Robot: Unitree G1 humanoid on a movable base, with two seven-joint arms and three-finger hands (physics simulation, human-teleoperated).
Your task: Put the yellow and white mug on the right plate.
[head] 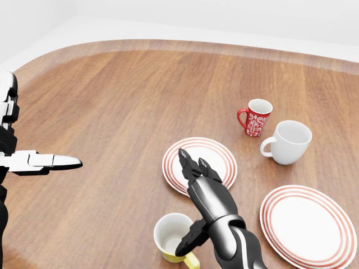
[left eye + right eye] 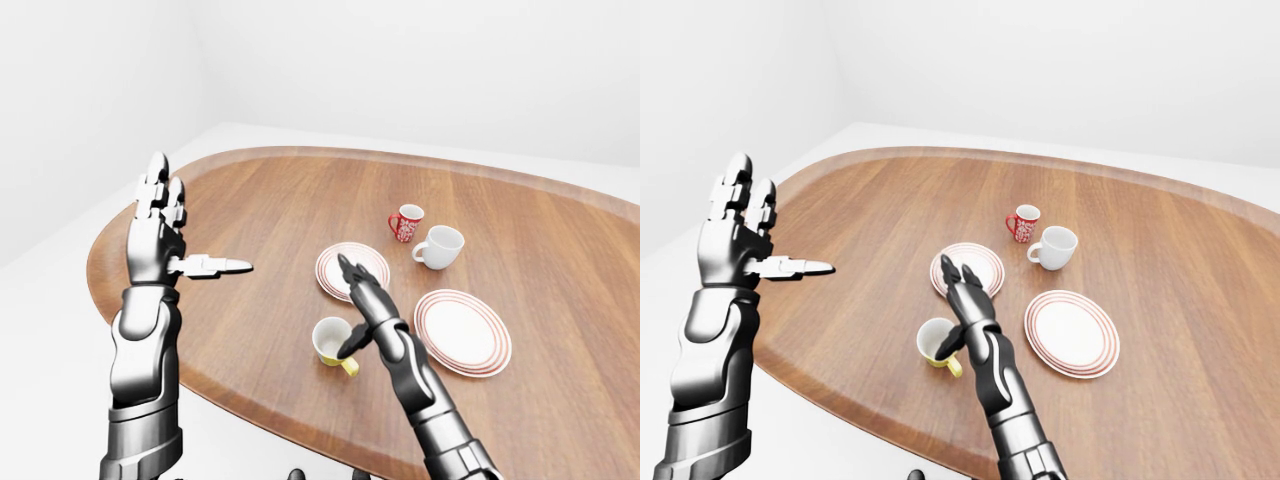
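One broad oval wooden table (image 2: 280, 210) filled most of every view, its rim curving round at the left and bottom of the left-eye view against a pale floor. Two metal arms reached over it. The left hand (image 2: 160, 215) was raised near the table's left edge in the left-eye view, palm open, two fingers pointing up and the thumb stretched out flat toward the right; it held nothing. The right hand (image 1: 202, 185) lay lower, in the middle of the head view, its two long fingers (image 1: 188, 159) spread straight out over the near rim of the left plate, while its thumb (image 1: 190, 238) angled down to the rim of the yellow and white mug (image 1: 173, 238). That hand was open too; whether the thumb actually touched the mug could not be told.

Next came two red-ringed white plates. The right plate (image 1: 308, 227) sat bare at the lower right of the head view, well apart from the mug. The left plate (image 1: 216, 154) lay toward the centre, partly covered by the right hand's fingers.

Smaller still were three mugs. A plain white mug (image 1: 289, 143) stood upright above the right plate, handle to the left. Just beside it, up and left, stood a red patterned mug (image 1: 257, 117). The yellow and white mug stood upright on the bare wood below the left plate, just left of the right wrist, its yellow handle pointing toward the bottom of the view.
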